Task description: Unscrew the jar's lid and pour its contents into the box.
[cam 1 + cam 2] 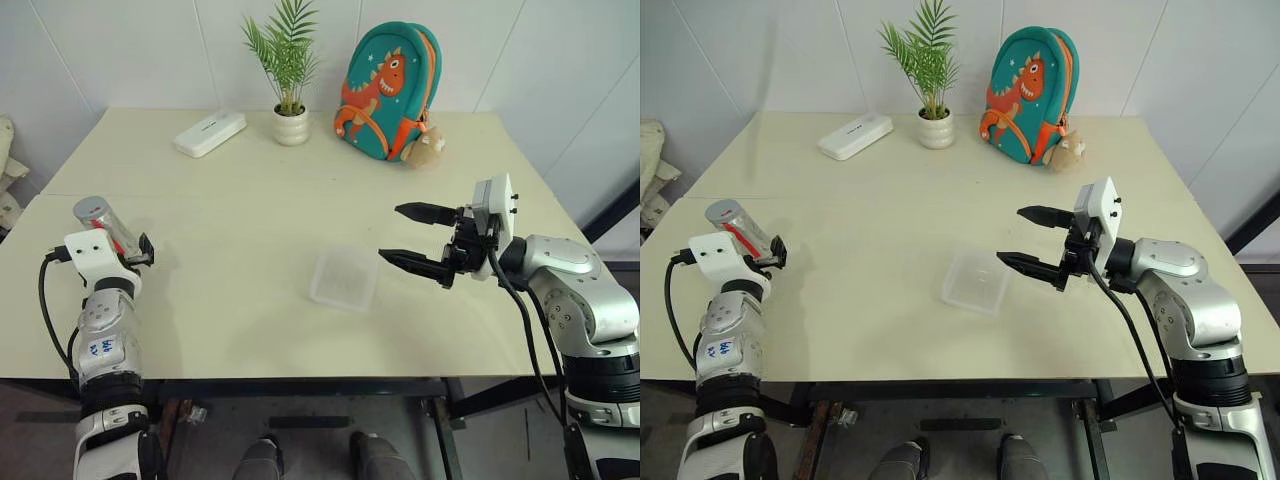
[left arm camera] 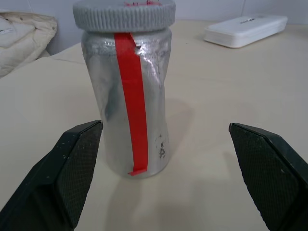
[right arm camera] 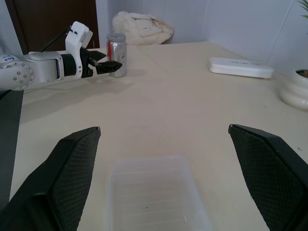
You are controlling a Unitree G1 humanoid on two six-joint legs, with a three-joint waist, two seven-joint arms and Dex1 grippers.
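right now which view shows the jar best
The left wrist view: the jar stands upright and close between the open fingers of the left gripper, red stripe and grey lid plain. Both eye views show it small beyond the left wrist; the right wrist view shows it far off across the table.

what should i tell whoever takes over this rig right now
Left end effector: open, fingers either side of the jar, not closed on it.
Right end effector: open, empty, hovering beside the box.
The jar stands upright near the table's left edge, lid still screwed on. The box sits mid-table.
Done: left approach to the jar.
Left: grasp the jar, unscrew the lid, pour the contents into the box.
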